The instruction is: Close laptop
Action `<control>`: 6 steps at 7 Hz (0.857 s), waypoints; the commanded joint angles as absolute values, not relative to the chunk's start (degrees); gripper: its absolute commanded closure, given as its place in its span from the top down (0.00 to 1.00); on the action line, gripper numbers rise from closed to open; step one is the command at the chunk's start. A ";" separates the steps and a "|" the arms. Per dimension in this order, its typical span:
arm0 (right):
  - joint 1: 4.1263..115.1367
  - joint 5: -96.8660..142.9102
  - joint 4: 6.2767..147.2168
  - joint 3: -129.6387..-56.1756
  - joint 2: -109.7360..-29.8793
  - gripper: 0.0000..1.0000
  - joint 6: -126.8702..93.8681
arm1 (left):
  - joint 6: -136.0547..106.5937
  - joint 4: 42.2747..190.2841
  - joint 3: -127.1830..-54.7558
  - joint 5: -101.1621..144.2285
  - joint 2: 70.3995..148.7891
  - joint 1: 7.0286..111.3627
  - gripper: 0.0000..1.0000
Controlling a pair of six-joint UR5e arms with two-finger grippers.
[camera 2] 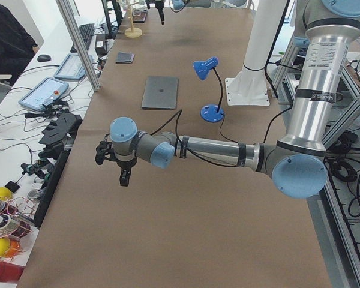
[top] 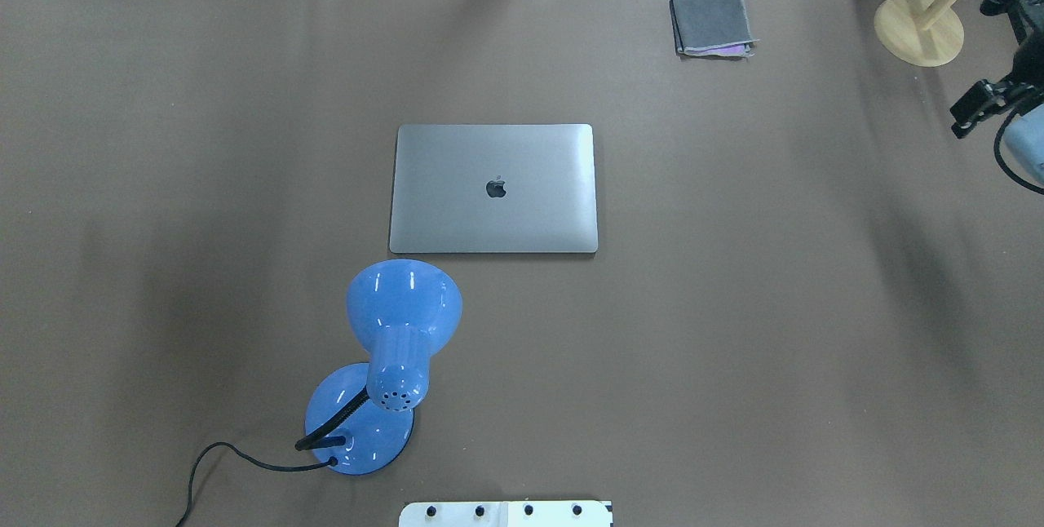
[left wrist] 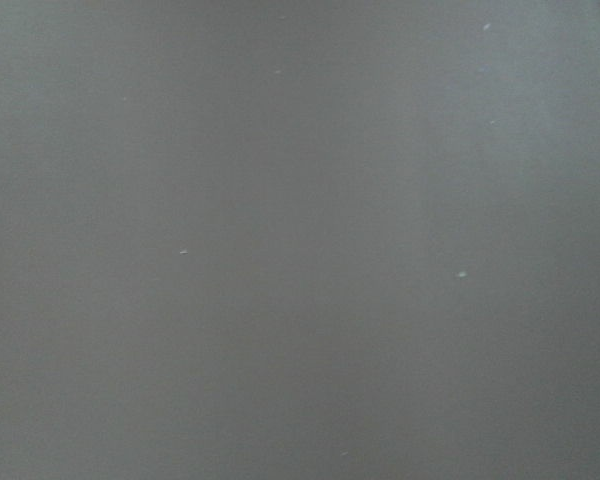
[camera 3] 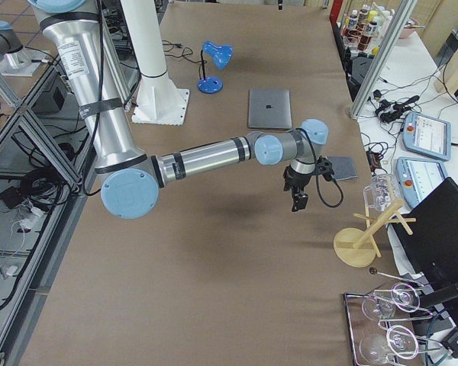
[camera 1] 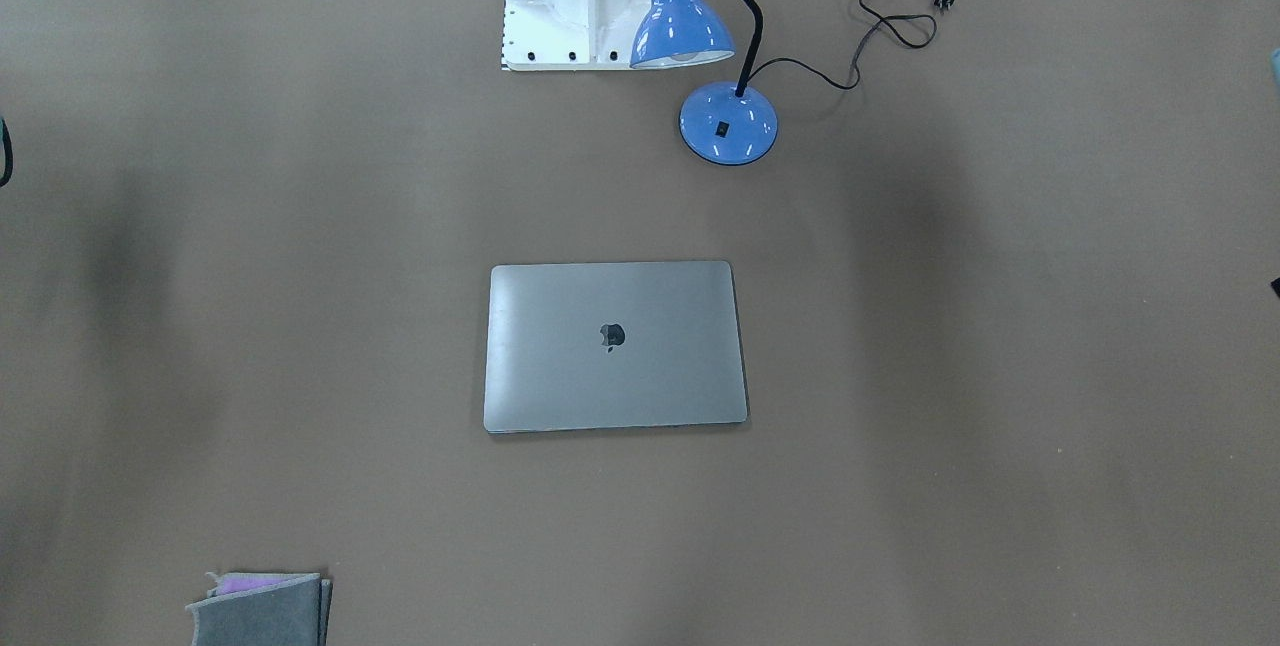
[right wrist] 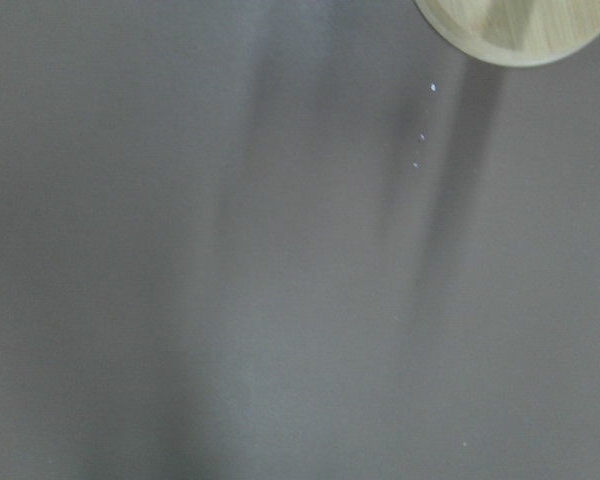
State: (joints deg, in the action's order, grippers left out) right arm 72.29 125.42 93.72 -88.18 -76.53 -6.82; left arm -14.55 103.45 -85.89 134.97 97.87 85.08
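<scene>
The laptop [top: 493, 188] lies flat in the middle of the table with its lid down and the dark apple logo facing up; it also shows in the front view [camera 1: 615, 346]. My left gripper [camera 2: 125, 177] hangs over bare table far off to the laptop's left side; I cannot tell whether it is open or shut. My right gripper [camera 3: 299, 200] hangs far off to the laptop's right, near the wooden stand; only dark parts of it show at the overhead view's right edge [top: 979, 107], and its jaws cannot be judged. The left wrist view shows only brown table cover; the right one also shows the base of the wooden stand.
A blue desk lamp [top: 383, 364] with a black cord stands between the laptop and the robot base. A folded grey cloth [top: 711, 24] lies at the far right. A wooden stand [top: 919, 28] sits at the right end, its base also in the right wrist view [right wrist: 510, 30].
</scene>
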 commanded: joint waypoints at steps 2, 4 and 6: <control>78.29 132.33 84.58 -88.07 -85.41 1.00 -6.06 | -7.39 100.11 -85.78 135.17 93.17 88.33 0.98; 81.55 135.61 87.25 -89.81 -85.08 1.00 -6.06 | -8.87 99.58 -86.83 135.09 92.81 88.33 0.98; 82.44 135.53 97.23 -96.82 -84.82 1.00 -5.98 | -10.63 99.67 -87.01 135.09 93.08 88.16 0.98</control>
State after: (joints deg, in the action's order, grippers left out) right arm 81.80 135.37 91.03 -92.62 -84.99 -6.05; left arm -9.86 99.64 -86.94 135.09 92.98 88.25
